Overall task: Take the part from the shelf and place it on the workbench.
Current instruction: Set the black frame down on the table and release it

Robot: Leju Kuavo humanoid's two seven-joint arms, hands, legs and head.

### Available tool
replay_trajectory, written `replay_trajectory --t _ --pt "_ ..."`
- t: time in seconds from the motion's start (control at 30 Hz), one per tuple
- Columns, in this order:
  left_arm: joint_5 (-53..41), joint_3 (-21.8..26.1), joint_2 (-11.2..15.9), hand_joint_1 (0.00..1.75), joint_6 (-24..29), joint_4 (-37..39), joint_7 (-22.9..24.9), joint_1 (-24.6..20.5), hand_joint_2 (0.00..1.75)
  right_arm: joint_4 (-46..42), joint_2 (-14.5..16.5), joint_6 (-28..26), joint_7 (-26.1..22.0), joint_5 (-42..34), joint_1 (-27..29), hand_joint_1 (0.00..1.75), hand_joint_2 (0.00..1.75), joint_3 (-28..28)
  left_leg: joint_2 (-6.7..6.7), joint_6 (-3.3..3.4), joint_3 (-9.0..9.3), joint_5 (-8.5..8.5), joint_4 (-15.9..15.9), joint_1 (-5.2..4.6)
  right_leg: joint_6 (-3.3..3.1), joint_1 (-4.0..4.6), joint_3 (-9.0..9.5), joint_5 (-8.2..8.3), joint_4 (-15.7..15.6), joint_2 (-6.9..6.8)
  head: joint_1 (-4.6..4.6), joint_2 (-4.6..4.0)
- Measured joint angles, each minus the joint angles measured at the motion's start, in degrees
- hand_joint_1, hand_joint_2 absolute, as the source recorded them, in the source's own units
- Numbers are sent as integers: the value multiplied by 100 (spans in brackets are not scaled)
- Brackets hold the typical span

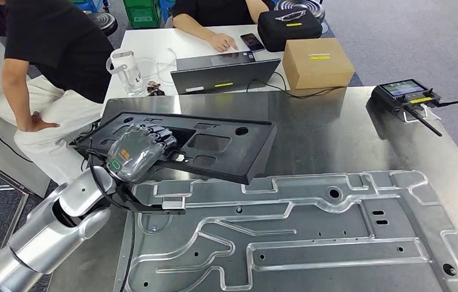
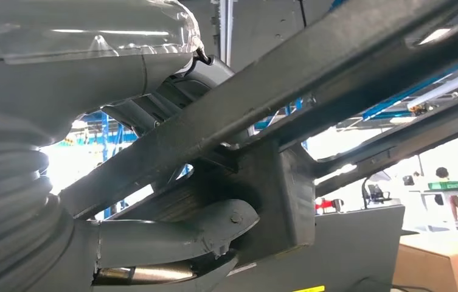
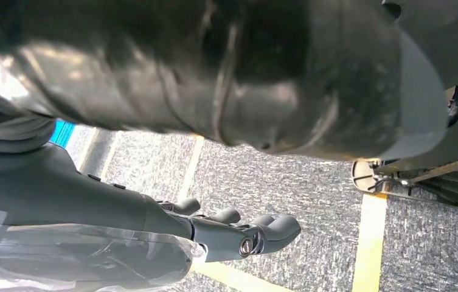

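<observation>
- You're gripping the black part (image 1: 183,143) with the left hand (image 1: 138,152), fingers over its top near the middle and, in the left wrist view, the thumb (image 2: 177,234) clamping from underneath.
- The part is held tilted above the steel workbench (image 1: 336,121), its near edge toward the big grey machined plate (image 1: 311,237), far edge toward the laptop (image 1: 223,73).
- Risk: you're holding it near the middle with one hand only, so either end could be swinging or dipping if you move.
- Risk: letting go while it's held up in the air could be letting it drop.
- Risk: pushing it forward could be knocking the laptop or the cardboard box (image 1: 317,61); a person (image 1: 50,79) is sitting close on the left.
- The left arm is reaching up and forward from the lower left, wrist bent over the part.
- The right hand (image 3: 238,234) is hanging toward the floor, fingers curled in loosely, holding nothing.
</observation>
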Motion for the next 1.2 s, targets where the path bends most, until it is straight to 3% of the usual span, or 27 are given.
replay_trajectory --t 0.43,0.63,0.87,1.0,1.07,1.2 --pt "269 -369 167 175 -675 0 -69 -111 175 0 0 56 -17 -18 3 0 0 -2 0 0 -2 0 0 0 0 0 0 0 0 0 -1 0" --pt "-122 -647 280 175 -567 0 216 214 175 0 1 58 6 -49 9 0 0 -9 0 0 -2 -2 0 0 0 0 -2 0 -1 0 -1 0" --pt "-111 -1121 224 175 -842 30 345 428 175 0 0 86 19 -44 6 0 0 -9 -1 2 -5 -3 2 -1 1 -1 -2 0 -2 0 0 0" --pt "-74 -1236 191 0 -961 36 365 438 175 0 0 91 43 -44 6 0 0 -9 0 6 -4 -6 3 -2 1 -2 -2 0 -2 0 0 0" --pt "-61 -1275 179 0 -1006 38 379 441 175 0 1 96 52 -43 5 0 0 -9 0 6 -4 -6 4 -2 1 -2 -1 0 -2 -1 -1 0" --pt "-4 -1356 125 0 -1199 62 408 448 0 0 -1 107 54 -23 4 0 0 -9 0 6 -4 -6 3 -2 1 -2 0 0 -2 -1 0 0"
